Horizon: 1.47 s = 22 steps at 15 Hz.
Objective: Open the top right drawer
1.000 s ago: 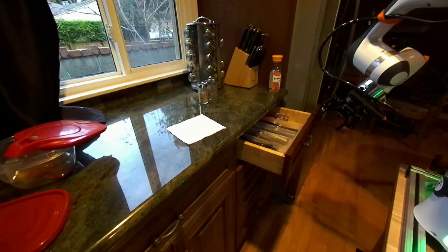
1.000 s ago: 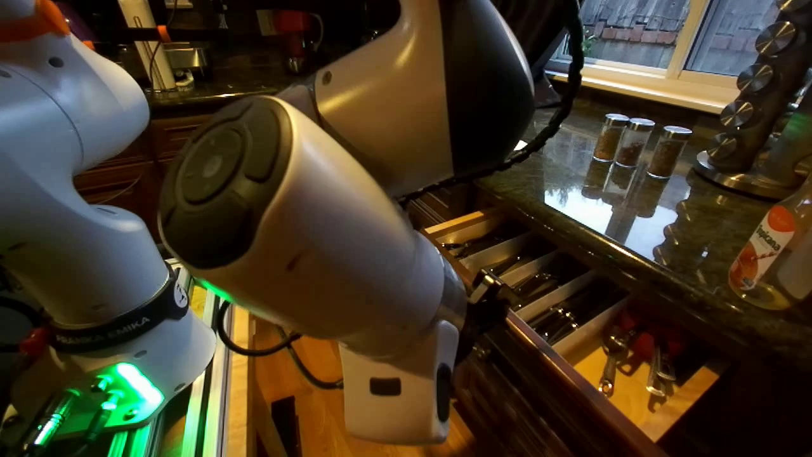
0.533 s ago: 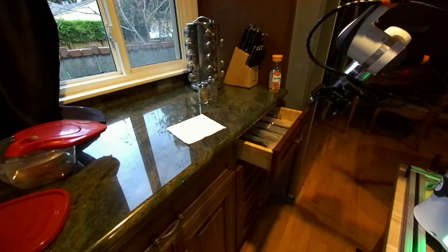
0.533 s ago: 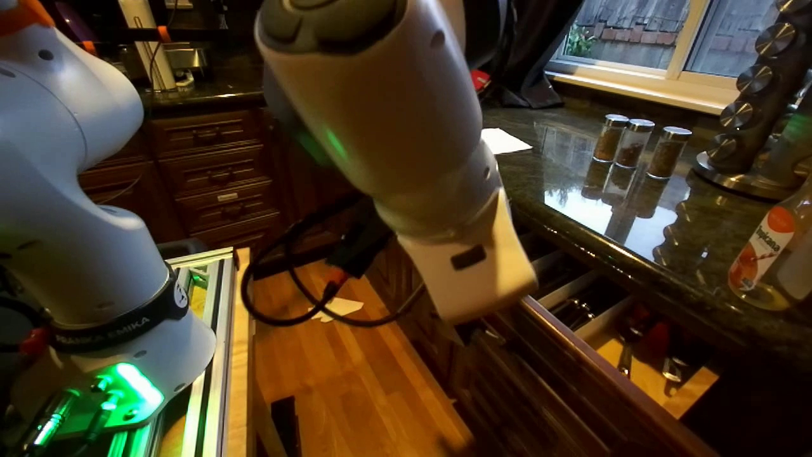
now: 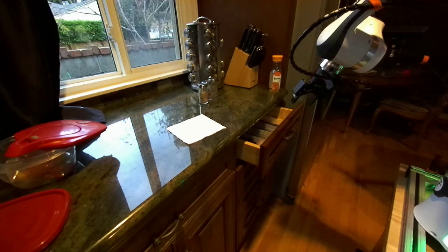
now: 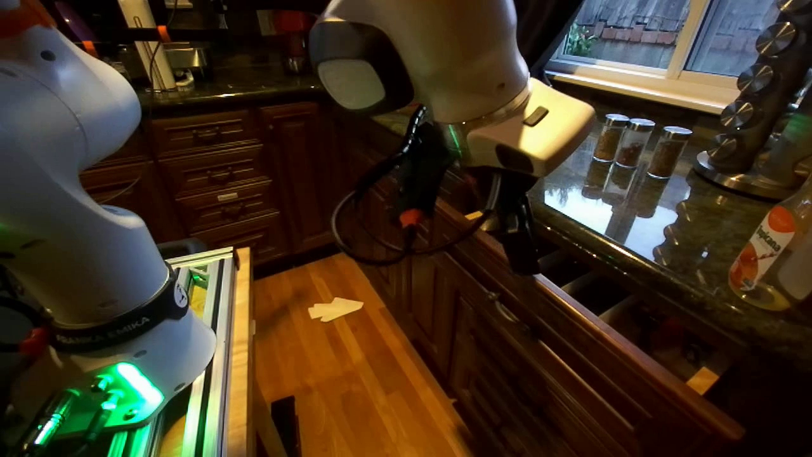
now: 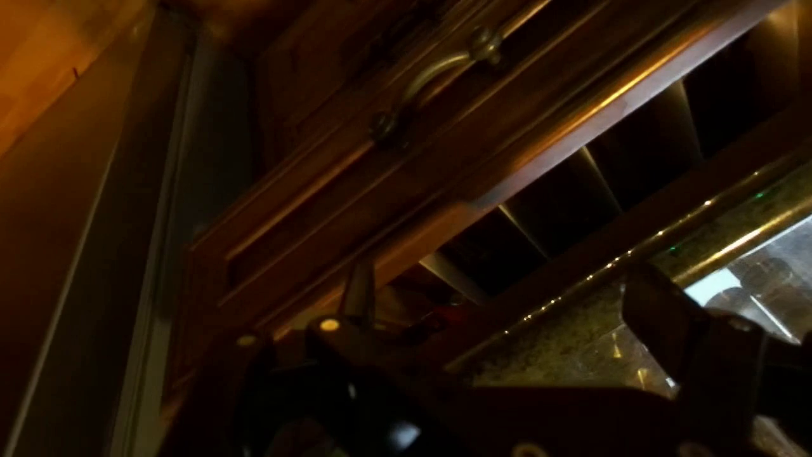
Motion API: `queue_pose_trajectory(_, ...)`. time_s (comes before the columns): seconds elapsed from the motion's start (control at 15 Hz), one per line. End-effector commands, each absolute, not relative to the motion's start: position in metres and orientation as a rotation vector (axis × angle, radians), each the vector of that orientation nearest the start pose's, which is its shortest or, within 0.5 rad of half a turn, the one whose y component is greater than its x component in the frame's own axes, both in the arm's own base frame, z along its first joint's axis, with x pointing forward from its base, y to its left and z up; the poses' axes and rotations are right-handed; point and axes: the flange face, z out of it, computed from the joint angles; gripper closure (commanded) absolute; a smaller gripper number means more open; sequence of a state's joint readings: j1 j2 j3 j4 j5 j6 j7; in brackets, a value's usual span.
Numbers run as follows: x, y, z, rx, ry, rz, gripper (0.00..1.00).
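While the drawer [image 5: 275, 145] sits ajar, arm [image 6: 453, 60] bent, fingers [image 7: 663, 322] spread, seemingly above

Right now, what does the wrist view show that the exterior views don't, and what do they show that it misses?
Only the wrist view plainly shows the gripper open, its two fingers apart. In both exterior views, but not the wrist view, you see the white robot arm, the window and the metal spice rack. All share the top right drawer, pulled partly out, its inner dividers, and the stone countertop.
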State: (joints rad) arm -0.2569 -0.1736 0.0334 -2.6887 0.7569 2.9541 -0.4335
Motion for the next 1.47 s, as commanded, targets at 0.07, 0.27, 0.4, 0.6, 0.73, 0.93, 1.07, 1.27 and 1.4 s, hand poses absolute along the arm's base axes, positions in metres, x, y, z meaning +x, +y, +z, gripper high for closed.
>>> queue_pose_trajectory(0.07, 0.439, -0.15, 0.312, -2.973, 0.493, -0.726, 0.0)
queue_pose_trajectory(0.27, 0.454, -0.156, 0.301, -3.014, 0.412, -0.708, 0.0)
queue_pose_trajectory(0.4, 0.462, -0.16, 0.296, -3.025, 0.368, -0.692, 0.0)
queue_pose_trajectory(0.6, 0.47, -0.162, 0.29, -3.029, 0.338, -0.686, 0.0)
queue_pose_trajectory(0.73, 0.467, -0.163, 0.285, -3.013, 0.405, -0.638, 0.0)
queue_pose_trajectory(0.93, 0.46, -0.162, 0.281, -2.977, 0.509, -0.571, 0.0)
queue_pose_trajectory(1.07, 0.454, -0.163, 0.273, -2.94, 0.651, -0.475, 0.0)
queue_pose_trajectory(1.27, 0.457, -0.158, 0.266, -2.84, 0.823, -0.325, 0.0)
queue_pose_trajectory(1.4, 0.46, -0.154, 0.261, -2.759, 0.938, -0.258, 0.0)
